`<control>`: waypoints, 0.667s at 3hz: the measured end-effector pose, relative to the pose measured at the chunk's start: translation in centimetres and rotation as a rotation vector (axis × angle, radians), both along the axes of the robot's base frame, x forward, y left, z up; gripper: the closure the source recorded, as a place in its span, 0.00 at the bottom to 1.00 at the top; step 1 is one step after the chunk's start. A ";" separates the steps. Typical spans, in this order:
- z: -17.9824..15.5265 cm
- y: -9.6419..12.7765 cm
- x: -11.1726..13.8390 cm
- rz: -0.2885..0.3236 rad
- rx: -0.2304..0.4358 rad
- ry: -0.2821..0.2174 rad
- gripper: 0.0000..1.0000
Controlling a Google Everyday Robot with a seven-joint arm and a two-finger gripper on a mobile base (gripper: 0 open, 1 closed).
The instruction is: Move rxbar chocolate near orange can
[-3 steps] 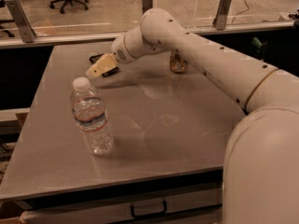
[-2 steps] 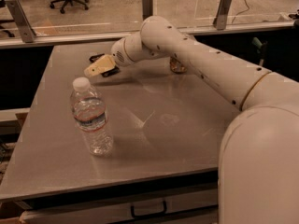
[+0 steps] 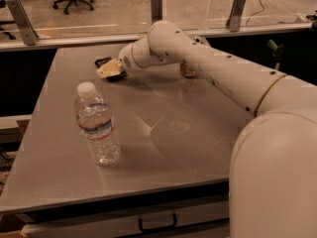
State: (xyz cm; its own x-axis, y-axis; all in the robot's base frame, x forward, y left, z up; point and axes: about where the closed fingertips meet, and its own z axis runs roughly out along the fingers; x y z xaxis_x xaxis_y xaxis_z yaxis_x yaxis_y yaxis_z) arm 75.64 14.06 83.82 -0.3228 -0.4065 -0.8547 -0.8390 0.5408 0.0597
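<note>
My gripper (image 3: 108,69) is low over the far left part of the table (image 3: 198,148), at the end of the white arm that reaches in from the right. The rxbar chocolate (image 3: 102,61) shows as a small flat black shape right at the gripper's tip, partly covered by it; I cannot tell whether it is held. The orange can (image 3: 188,72) stands at the far middle of the table, mostly hidden behind the arm, well to the right of the gripper.
A clear plastic water bottle (image 3: 96,125) with a white cap stands upright at the near left. A glass barrier with metal posts (image 3: 156,6) runs along the table's far edge. The arm's bulky base (image 3: 277,177) fills the near right.
The arm has shifted slightly to the left; the gripper stays low at the black bar. The bottle and the can have not moved.
</note>
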 end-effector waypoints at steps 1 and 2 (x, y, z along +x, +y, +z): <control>-0.2 0.0 -0.3 -0.002 -0.023 0.000 0.64; 0.0 -0.4 -1.0 0.007 -0.059 -0.022 0.87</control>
